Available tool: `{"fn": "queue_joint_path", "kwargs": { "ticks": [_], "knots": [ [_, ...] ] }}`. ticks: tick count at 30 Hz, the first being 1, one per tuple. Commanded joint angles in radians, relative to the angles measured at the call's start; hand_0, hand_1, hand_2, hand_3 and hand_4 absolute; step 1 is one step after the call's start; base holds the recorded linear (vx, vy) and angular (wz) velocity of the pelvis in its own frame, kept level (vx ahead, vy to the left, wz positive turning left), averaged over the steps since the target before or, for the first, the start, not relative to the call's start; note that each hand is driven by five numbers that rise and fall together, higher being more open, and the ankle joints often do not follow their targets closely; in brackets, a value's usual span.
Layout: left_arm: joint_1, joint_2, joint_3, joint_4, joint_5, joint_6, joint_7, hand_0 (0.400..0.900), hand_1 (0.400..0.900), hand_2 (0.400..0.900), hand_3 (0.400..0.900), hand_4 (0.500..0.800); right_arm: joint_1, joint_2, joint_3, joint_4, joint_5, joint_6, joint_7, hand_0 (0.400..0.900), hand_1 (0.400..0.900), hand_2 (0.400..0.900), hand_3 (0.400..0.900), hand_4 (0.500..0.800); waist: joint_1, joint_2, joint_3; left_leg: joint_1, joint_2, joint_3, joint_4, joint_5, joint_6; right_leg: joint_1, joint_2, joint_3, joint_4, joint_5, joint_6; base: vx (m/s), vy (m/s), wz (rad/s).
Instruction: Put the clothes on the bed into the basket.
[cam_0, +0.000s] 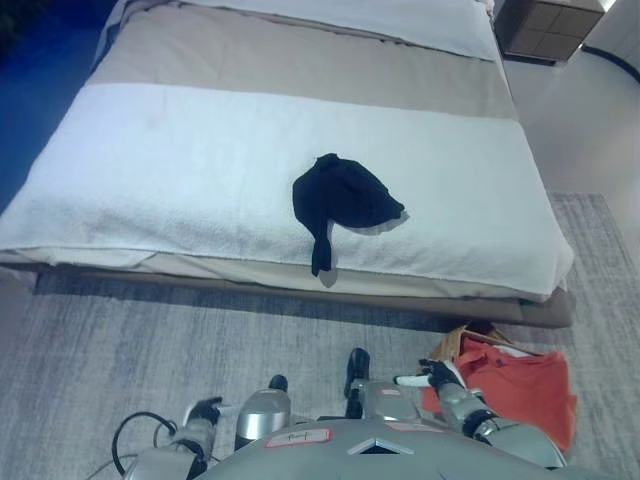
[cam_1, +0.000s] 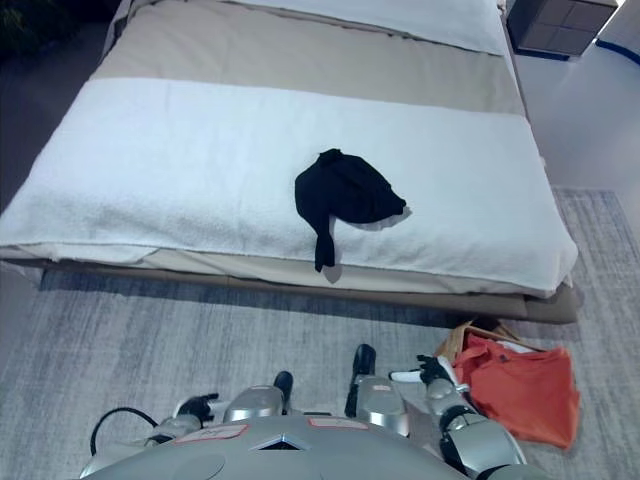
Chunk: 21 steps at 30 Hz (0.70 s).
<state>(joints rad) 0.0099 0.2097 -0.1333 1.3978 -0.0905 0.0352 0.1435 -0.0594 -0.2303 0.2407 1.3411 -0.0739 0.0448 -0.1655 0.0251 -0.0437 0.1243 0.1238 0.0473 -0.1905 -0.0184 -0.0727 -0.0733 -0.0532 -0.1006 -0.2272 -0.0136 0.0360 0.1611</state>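
A crumpled black garment (cam_0: 340, 198) lies on the white blanket of the bed (cam_0: 150, 160), near the front edge, with one strip hanging towards the edge. On the rug at lower right, the tan rim of a basket (cam_0: 458, 340) shows beside an orange-red garment (cam_0: 525, 388) that covers most of it. My right hand (cam_0: 432, 378) hovers low beside that orange-red cloth, fingers relaxed and holding nothing. My left hand (cam_0: 205, 410) hangs low at the lower left, far from the bed; its fingers are too small to read.
The bed has a beige band and a white pillow area (cam_0: 380, 20) at the back. A dark wooden nightstand (cam_0: 545, 28) stands at the top right. A grey rug (cam_0: 150, 350) covers the floor between me and the bed.
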Motion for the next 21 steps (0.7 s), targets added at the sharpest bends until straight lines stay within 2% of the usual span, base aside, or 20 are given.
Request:
{"fn": "queue_joint_path", "kwargs": {
  "ticks": [1, 2, 3, 5, 6, 8, 9, 10, 11, 12, 14, 15, 16, 17, 19, 21],
  "knots": [
    [-0.042, 0.057, 0.032, 0.032, 0.041, -0.005, 0.013, 0.9, 0.9, 0.9, 0.9, 0.8, -0.034, -0.044, 0.047, 0.029, -0.041, 0.024, -0.013, 0.9, 0.9, 0.9, 0.9, 0.8, -0.021, -0.03, -0.005, 0.13, -0.078, -0.032, -0.069, -0.051, 0.043, -0.157, -0.081, 0.047, -0.046, 0.23, 0.015, 0.42, -0.334, 0.12],
    [-0.042, 0.054, 0.034, 0.029, 0.037, -0.007, 0.016, 0.9, 0.9, 0.9, 0.9, 0.8, -0.044, -0.049, 0.053, 0.03, -0.046, 0.024, -0.019, 0.9, 0.9, 0.9, 0.9, 0.8, -0.019, -0.026, -0.016, 0.145, -0.064, -0.038, -0.069, -0.061, 0.034, -0.144, -0.07, 0.048, -0.055, 0.227, 0.009, 0.47, -0.369, 0.04],
    [-0.036, 0.048, 0.037, 0.03, 0.033, -0.008, 0.016, 0.9, 0.9, 0.9, 0.9, 0.8, -0.065, -0.055, 0.071, 0.028, -0.064, 0.02, -0.022, 0.9, 0.9, 0.9, 0.9, 0.8, -0.015, -0.016, -0.031, 0.171, -0.03, -0.033, -0.069, -0.039, 0.016, -0.127, -0.05, 0.033, -0.052, 0.222, 0.001, 0.4, -0.33, 0.07],
    [-0.031, 0.032, 0.031, 0.016, 0.015, -0.013, 0.042, 0.9, 0.9, 0.9, 0.9, 0.8, -0.098, -0.071, 0.1, 0.013, -0.077, 0.016, -0.023, 0.9, 0.9, 0.9, 0.9, 0.8, -0.01, 0.001, -0.031, 0.103, -0.007, -0.034, 0.134, 0.041, -0.02, -0.09, -0.018, 0.044, -0.042, 0.183, -0.03, 0.3, -0.324, 0.18],
    [-0.034, 0.027, 0.027, -0.004, 0.002, -0.016, 0.046, 0.9, 0.9, 0.9, 0.9, 0.8, -0.112, -0.078, 0.106, -0.004, -0.071, 0.013, -0.033, 0.9, 0.9, 0.9, 0.9, 0.8, -0.002, -0.007, -0.018, 0.028, -0.024, -0.034, 0.246, 0.11, -0.04, -0.069, -0.019, 0.039, -0.043, 0.163, -0.044, 0.15, -0.323, 0.15],
    [-0.055, 0.027, -0.012, -0.03, 0.004, -0.018, 0.045, 0.9, 0.9, 0.9, 0.9, 0.8, -0.157, -0.107, 0.125, -0.047, -0.059, 0.008, -0.055, 0.9, 0.9, 0.9, 0.9, 0.8, 0.023, -0.033, 0.038, -0.151, -0.061, -0.028, 0.505, 0.212, -0.045, -0.029, -0.022, 0.058, -0.037, 0.131, -0.081, 0.05, -0.364, 0.09],
    [-0.062, 0.038, -0.009, -0.032, -0.013, -0.016, 0.051, 0.9, 0.9, 0.9, 0.9, 0.8, -0.191, -0.12, 0.134, -0.065, -0.055, 0.01, -0.054, 0.9, 0.9, 0.9, 0.9, 0.8, 0.046, -0.046, 0.065, -0.218, -0.084, -0.025, 0.6, 0.224, -0.035, -0.012, -0.019, 0.066, -0.036, 0.116, -0.097, 0.08, -0.365, -0.03],
    [-0.061, 0.043, -0.005, -0.031, -0.027, -0.017, 0.056, 0.9, 0.9, 0.9, 0.9, 0.8, -0.217, -0.128, 0.142, -0.08, -0.047, 0.01, -0.056, 0.9, 0.9, 0.9, 0.9, 0.8, 0.064, -0.049, 0.08, -0.269, -0.114, -0.021, 0.634, 0.208, -0.023, 0.001, -0.015, 0.074, -0.042, 0.107, -0.105, 0.13, -0.289, -0.16],
    [-0.057, 0.043, -0.003, -0.023, -0.032, -0.017, 0.061, 0.9, 0.9, 0.9, 0.9, 0.8, -0.24, -0.136, 0.145, -0.083, -0.046, 0.013, -0.059, 0.9, 0.9, 0.9, 0.9, 0.8, 0.073, -0.049, 0.085, -0.32, -0.126, -0.002, 0.64, 0.192, -0.011, 0.013, -0.014, 0.077, -0.047, 0.098, -0.106, 0.2, -0.19, -0.22],
    [-0.052, 0.041, 0.001, -0.017, -0.036, -0.015, 0.065, 0.9, 0.9, 0.9, 0.9, 0.8, -0.261, -0.144, 0.147, -0.086, -0.039, 0.015, -0.064, 0.9, 0.9, 0.9, 0.9, 0.8, 0.084, -0.047, 0.083, -0.365, -0.127, 0.013, 0.61, 0.18, -0.005, 0.023, -0.012, 0.08, -0.052, 0.091, -0.105, 0.26, -0.103, -0.36],
    [-0.029, 0.042, 0.012, -0.02, -0.051, -0.015, 0.066, 0.9, 0.9, 0.9, 0.9, 0.8, -0.298, -0.153, 0.153, -0.124, -0.022, 0.014, -0.068, 0.9, 0.9, 0.9, 0.9, 0.8, 0.111, -0.027, 0.074, -0.374, -0.125, 0.02, 0.442, 0.161, 0.005, 0.045, 0.007, 0.109, -0.061, 0.068, -0.098, 0.33, 0.0, -0.62],
    [-0.02, 0.045, 0.016, -0.013, -0.051, -0.015, 0.071, 0.9, 0.9, 0.9, 0.9, 0.8, -0.316, -0.155, 0.153, -0.139, -0.013, 0.012, -0.068, 0.9, 0.9, 0.9, 0.9, 0.8, 0.119, -0.015, 0.066, -0.355, -0.095, 0.014, 0.273, 0.166, 0.004, 0.056, 0.021, 0.123, -0.068, 0.053, -0.091, 0.38, 0.072, -0.66],
    [-0.013, 0.044, 0.016, -0.008, -0.046, -0.015, 0.076, 0.9, 0.9, 0.9, 0.9, 0.8, -0.332, -0.16, 0.16, -0.161, -0.009, 0.009, -0.07, 0.9, 0.9, 0.9, 0.9, 0.8, 0.13, 0.004, 0.062, -0.355, -0.05, 0.01, 0.115, 0.225, -0.01, 0.073, 0.038, 0.134, -0.073, 0.036, -0.084, 0.37, 0.078, -0.71],
    [-0.007, 0.044, 0.016, -0.01, -0.049, -0.013, 0.077, 0.9, 0.9, 0.9, 0.9, 0.8, -0.356, -0.166, 0.175, -0.197, -0.009, 0.009, -0.067, 0.9, 0.9, 0.9, 0.9, 0.8, 0.143, 0.019, 0.062, -0.343, -0.033, 0.002, 0.041, 0.256, -0.021, 0.086, 0.045, 0.143, -0.072, 0.027, -0.08, 0.31, 0.092, -0.66],
    [0.01, 0.037, 0.018, -0.004, -0.047, -0.011, 0.086, 0.9, 0.9, 0.9, 0.9, 0.8, -0.412, -0.172, 0.196, -0.237, -0.017, 0.014, -0.059, 0.9, 0.9, 0.9, 0.9, 0.8, 0.155, 0.047, 0.05, -0.334, -0.002, -0.006, -0.054, 0.287, -0.033, 0.094, 0.056, 0.156, -0.073, 0.002, -0.066, 0.22, 0.103, -0.62],
    [0.015, 0.032, 0.022, -0.001, -0.044, -0.007, 0.081, 0.9, 0.9, 0.9, 0.9, 0.8, -0.42, -0.176, 0.206, -0.26, -0.03, 0.017, -0.058, 0.9, 0.9, 0.9, 0.9, 0.8, 0.154, 0.051, 0.044, -0.308, 0.005, 0.012, -0.054, 0.272, -0.033, 0.1, 0.053, 0.159, -0.074, -0.004, -0.063, 0.14, 0.1, -0.33]
  ]
}}
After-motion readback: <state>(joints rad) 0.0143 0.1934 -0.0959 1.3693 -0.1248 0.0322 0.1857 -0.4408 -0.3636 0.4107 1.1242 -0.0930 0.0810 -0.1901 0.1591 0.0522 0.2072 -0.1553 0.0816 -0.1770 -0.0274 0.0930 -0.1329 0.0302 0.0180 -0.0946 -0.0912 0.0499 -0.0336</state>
